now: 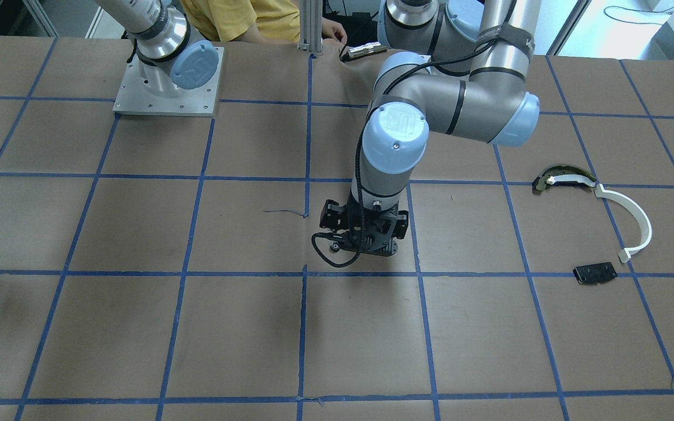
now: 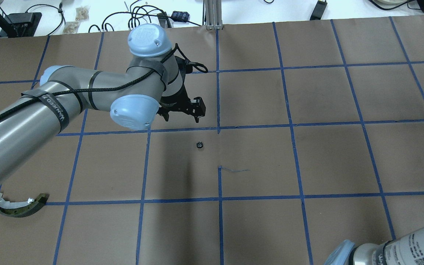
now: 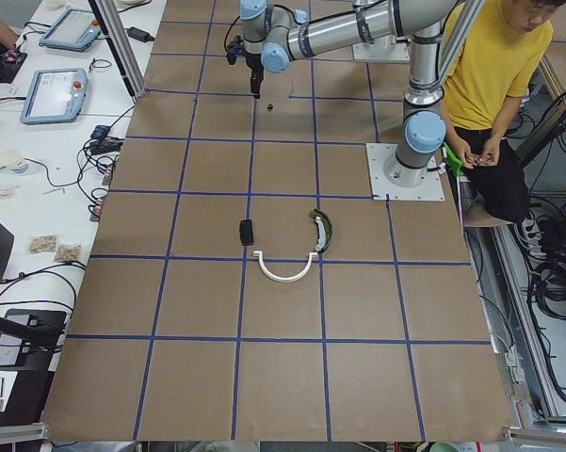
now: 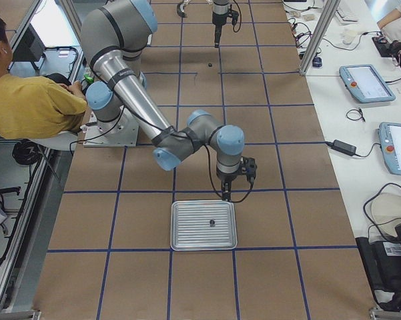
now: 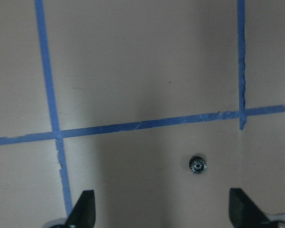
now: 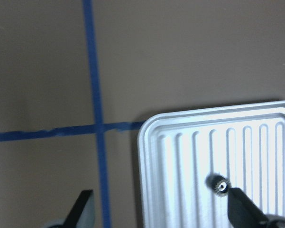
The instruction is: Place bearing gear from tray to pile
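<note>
Brown-papered table (image 2: 326, 162), blue grid. Bearing gear (image 2: 199, 145) lay loose mid-table; second gear (image 6: 221, 184) sat in tray (image 6: 180, 142). Left gripper (image 5: 161, 194) hung above loose one, spread wide, empty, gear off-centre. Right gripper (image 6: 159, 194) likewise, at tray edge. Pick likely needed sideways centring, straight descent, gentle squeeze, carry to pile (image 1: 643, 219).

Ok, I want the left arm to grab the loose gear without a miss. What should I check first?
1. Left gripper open, nothing in it: ok.
2. Small black toothed gear lying flat on the brown paper table: ok.
3. Gear centred between the fingers: not ok, off to one side in left wrist view.
4. Pile (white plastic arc, olive-edged curved piece, flat black plate) clear of arms: ok.
5. Right gripper open at the ribbed silver tray, far from the left arm: ok.
</note>
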Robot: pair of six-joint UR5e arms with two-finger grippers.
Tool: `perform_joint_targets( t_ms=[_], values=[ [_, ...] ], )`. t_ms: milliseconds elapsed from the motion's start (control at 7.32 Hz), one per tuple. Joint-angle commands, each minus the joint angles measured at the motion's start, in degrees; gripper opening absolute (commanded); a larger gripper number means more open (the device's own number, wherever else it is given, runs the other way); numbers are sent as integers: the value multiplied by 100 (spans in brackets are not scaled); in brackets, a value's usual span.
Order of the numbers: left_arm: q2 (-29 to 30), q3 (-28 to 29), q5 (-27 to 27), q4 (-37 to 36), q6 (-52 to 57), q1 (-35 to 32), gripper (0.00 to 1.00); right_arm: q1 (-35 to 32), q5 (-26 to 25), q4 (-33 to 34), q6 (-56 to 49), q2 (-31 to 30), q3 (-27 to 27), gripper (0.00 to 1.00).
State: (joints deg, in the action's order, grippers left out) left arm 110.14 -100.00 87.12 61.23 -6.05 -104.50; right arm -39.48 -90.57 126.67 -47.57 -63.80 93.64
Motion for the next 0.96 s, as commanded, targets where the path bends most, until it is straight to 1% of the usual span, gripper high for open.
perform_joint_targets(
  t_ms=[0,137,273,410,546,683,820],
  values=[
    [471,-19,7,-242,-1,-194,100,562,48,552,-622,630,31,94],
    [639,-19,-2,-347,-1,-246,98,590,-30,552,-640,701,5,84],
    [788,-28,50,-348,-10,-325,96,590,-31,509,-648,710,40,78],
    [903,-28,59,-357,-18,-343,94,590,-40,499,-709,719,58,70],
    [930,-28,51,-357,-27,-343,89,590,-49,499,-771,719,58,70],
    [930,-37,51,-348,7,-343,81,590,-49,499,-772,737,58,64],
    [913,-37,68,-348,17,-343,71,590,-40,517,-885,772,41,55]
  ],
)
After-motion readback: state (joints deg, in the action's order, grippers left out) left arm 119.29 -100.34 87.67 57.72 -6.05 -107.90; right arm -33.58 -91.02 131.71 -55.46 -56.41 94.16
